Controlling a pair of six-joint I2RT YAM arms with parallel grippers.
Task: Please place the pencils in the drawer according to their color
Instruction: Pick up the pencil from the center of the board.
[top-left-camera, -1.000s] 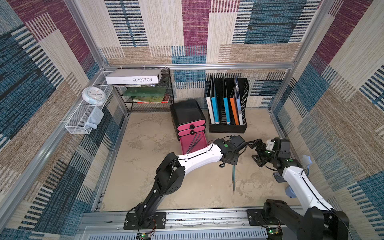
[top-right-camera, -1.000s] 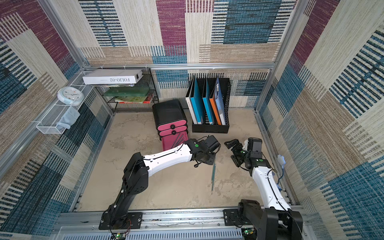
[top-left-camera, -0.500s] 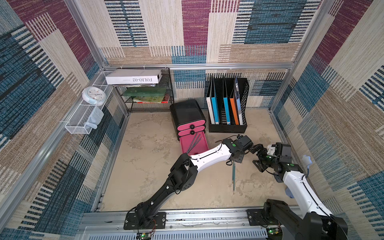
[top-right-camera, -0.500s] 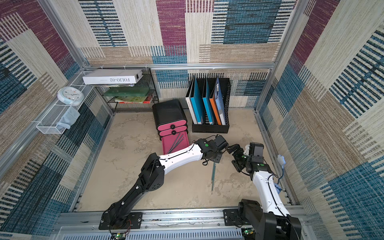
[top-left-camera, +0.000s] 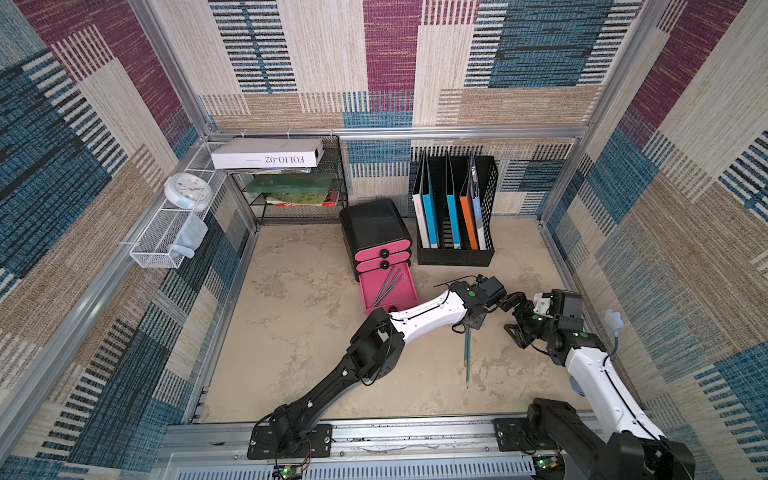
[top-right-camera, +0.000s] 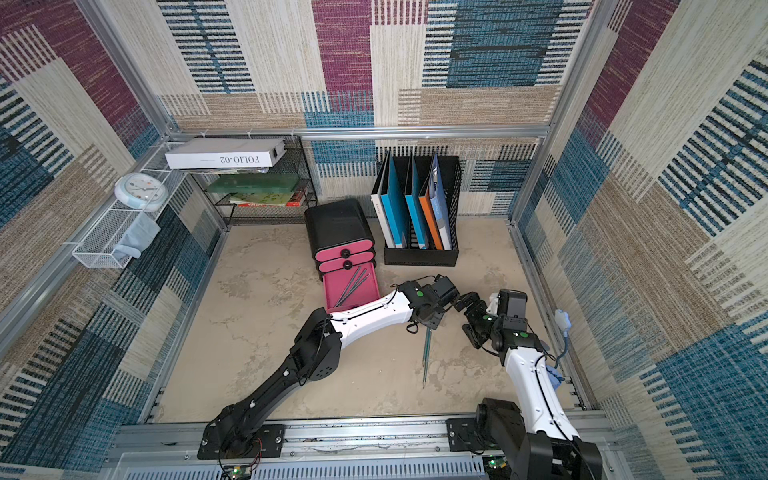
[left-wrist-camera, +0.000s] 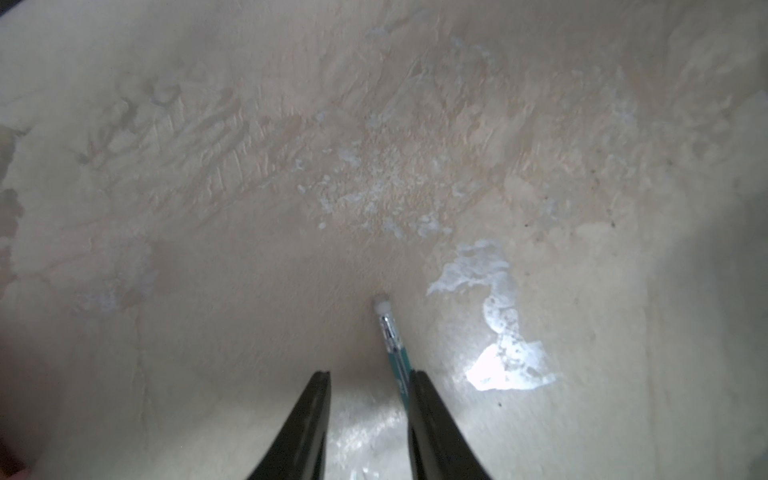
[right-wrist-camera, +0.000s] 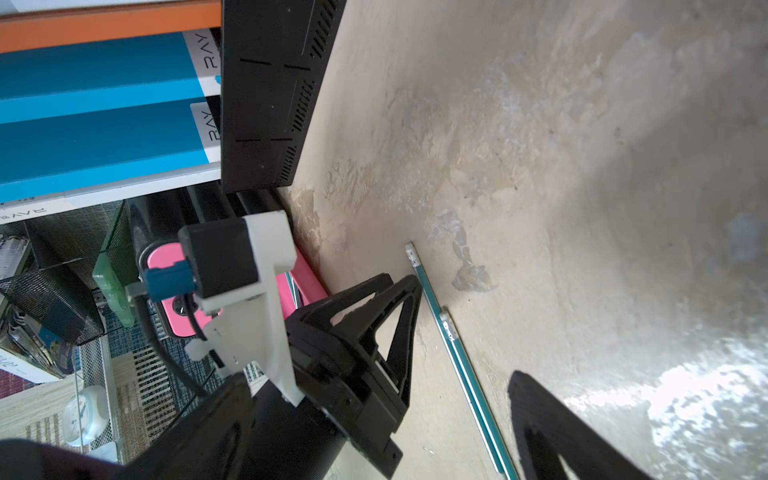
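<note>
Two teal-green pencils (top-left-camera: 467, 357) (top-right-camera: 426, 357) lie side by side, slightly staggered, on the beige floor, right of centre. My left gripper (top-left-camera: 473, 320) (top-right-camera: 430, 322) hangs low over their far end. In the left wrist view it (left-wrist-camera: 370, 374) is open by a narrow gap with bare floor between its fingers, and a pencil (left-wrist-camera: 392, 336) runs under one fingertip. My right gripper (top-left-camera: 513, 318) (top-right-camera: 469, 320) is wide open just right of it, holding nothing. The black chest (top-left-camera: 374, 224) has its bottom pink drawer (top-left-camera: 405, 291) pulled out, with dark pencils (top-left-camera: 388, 284) inside.
A black file holder (top-left-camera: 455, 253) with blue and orange folders stands right of the chest. A wire rack with books (top-left-camera: 299, 191) is at the back left. On the left wall, a white mesh shelf (top-left-camera: 158, 249) carries a clock. The two grippers are very close together.
My left arm has stretched out to the right, carrying its gripper over the far end of the teal pencils and closer to the right gripper. The right gripper has dropped slightly and stayed open.
</note>
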